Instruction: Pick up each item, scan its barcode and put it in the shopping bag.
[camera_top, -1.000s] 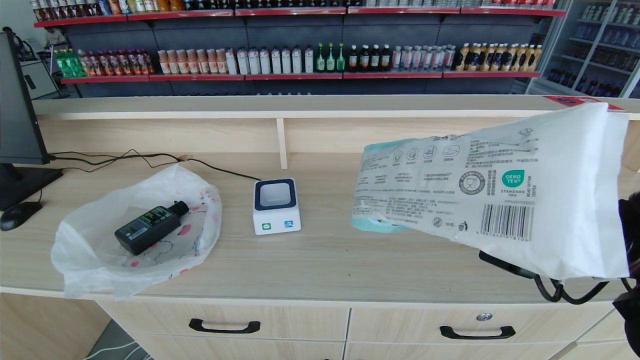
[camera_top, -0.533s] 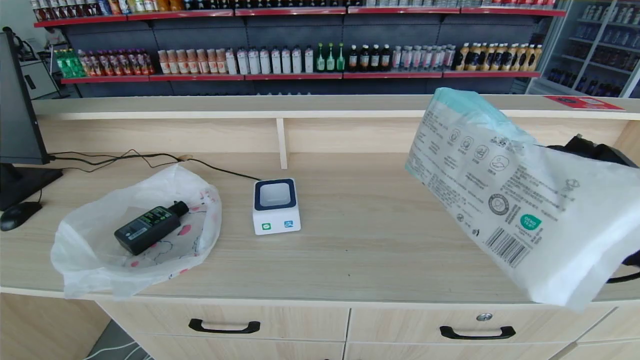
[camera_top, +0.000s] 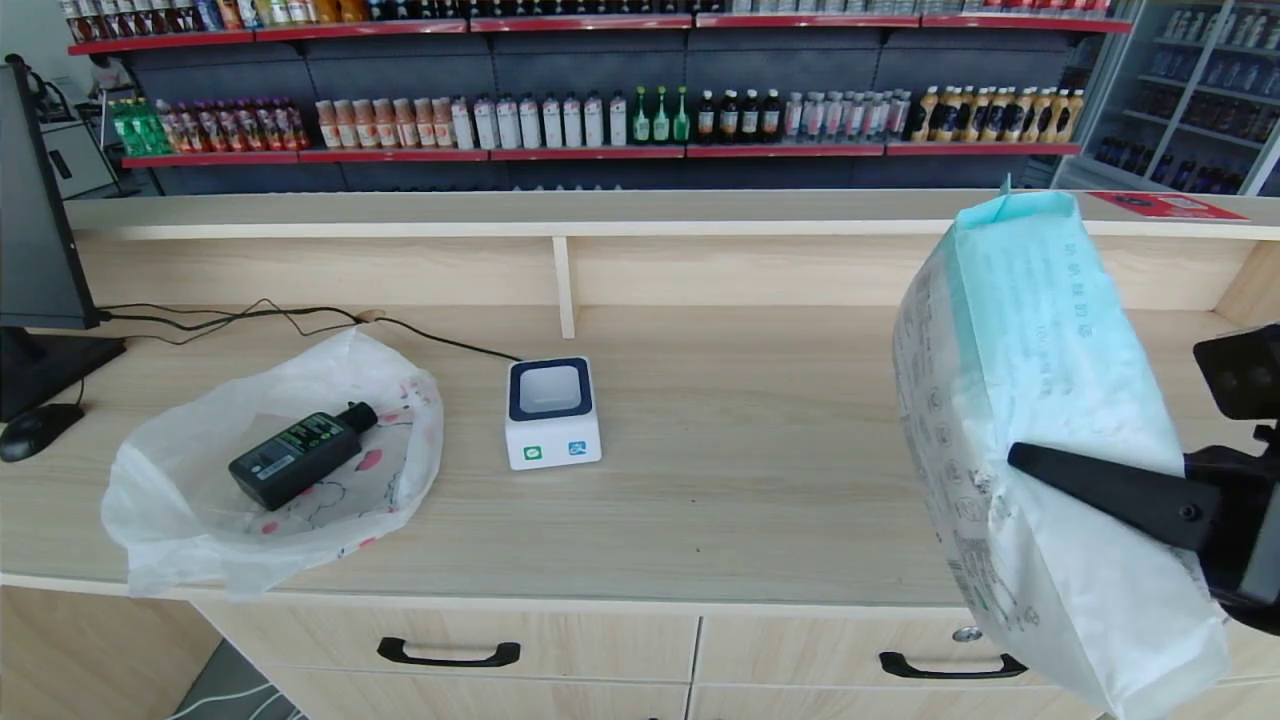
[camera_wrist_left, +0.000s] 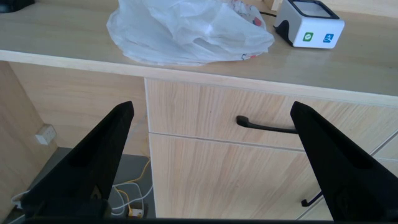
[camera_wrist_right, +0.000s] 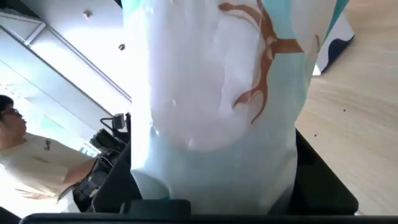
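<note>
While the right gripper (camera_top: 1040, 470) is clamping the pack (camera_top: 1030, 330) at the right edge of the head view, you are working in the scan step for this item, as I judge it. The pack is hanging clear of the counter (camera_top: 760, 500), standing nearly on end with its teal top leaning toward the upper left. One black finger is lying across its near face, and the other is pressing from behind, so the jaws are closing firmly on the pack's lower half. Its printed side is facing the left of the frame, and I cannot make out the barcode there.

The scanner (camera_top: 553, 412) is sitting at the centre of the counter, well apart from the pack and to its left, with its window facing up. Your next move is calling for two things: carrying the pack leftward over that window, and rolling the wrist so the printed side is facing down at it. Since the pack is soft and bulky, you are risking a sag or slip while turning it.

The bag (camera_top: 180, 510) is lying open at the lower left, just beside the scanner, and a dark bottle (camera_top: 300, 455) is already resting inside. The left gripper (camera_wrist_left: 211, 109) is hanging wide open and holding nothing, low in front of the drawers (camera_wrist_left: 205, 168).
</note>
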